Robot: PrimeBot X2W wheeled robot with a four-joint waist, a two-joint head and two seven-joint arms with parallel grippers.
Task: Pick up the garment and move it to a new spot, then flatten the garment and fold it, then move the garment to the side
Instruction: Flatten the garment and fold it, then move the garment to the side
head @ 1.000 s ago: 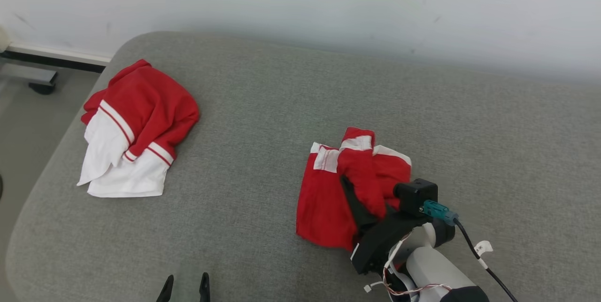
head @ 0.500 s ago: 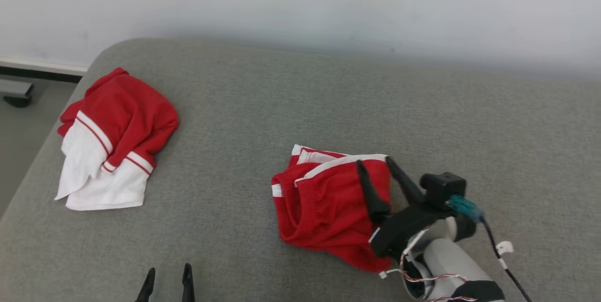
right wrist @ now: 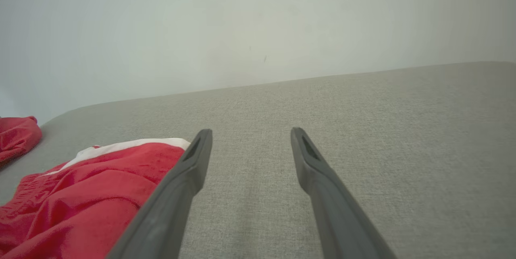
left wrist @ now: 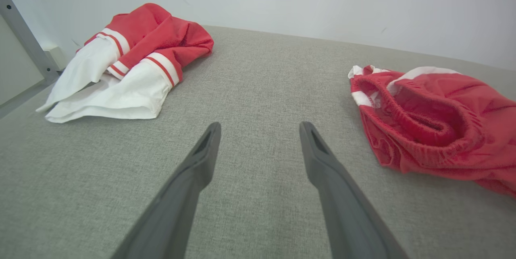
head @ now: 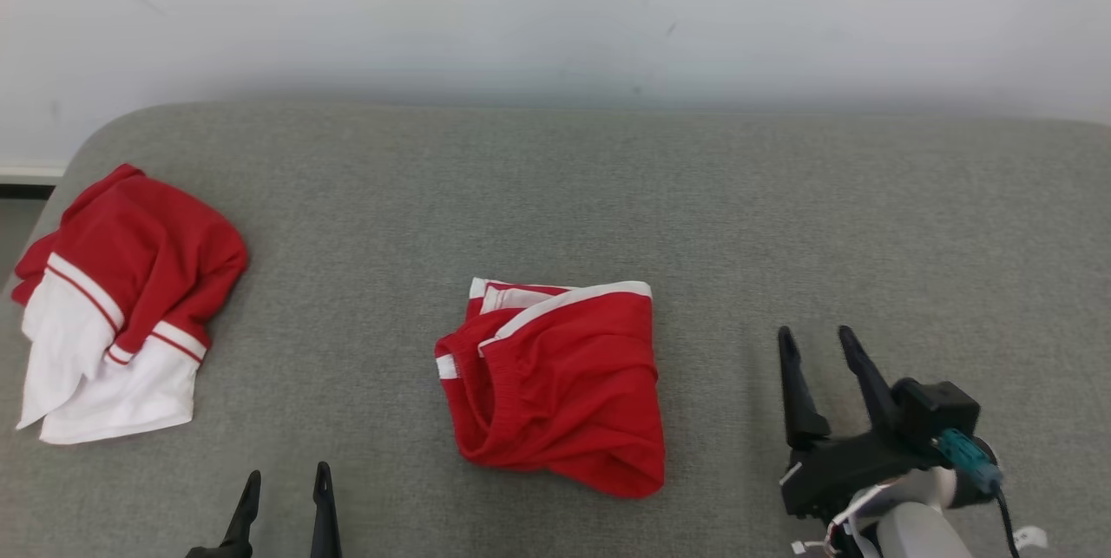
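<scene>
The garment (head: pixel 555 384), red shorts with white trim and an elastic waistband, lies loosely folded at the middle of the grey padded surface (head: pixel 781 211). In the left wrist view the garment (left wrist: pixel 435 126) is at the right; in the right wrist view the garment (right wrist: pixel 80 194) is at the lower left. My right gripper (head: pixel 814 334) stands open to the right of it, apart from the cloth, with nothing between its fingers (right wrist: pixel 251 131). My left gripper (head: pixel 288 473) is open and empty at the near edge, left of the garment (left wrist: pixel 260 125).
A second red and white garment (head: pixel 130 280) lies bunched at the surface's far left (left wrist: pixel 133 57), near its rounded edge. A pale wall (head: pixel 555 11) runs behind the surface. Bare grey surface lies to the right of my right gripper.
My right gripper opened, let go of the garment and drew back to its right. The garment's right part was folded over to the left. The camera has panned, shifting the whole picture left.
</scene>
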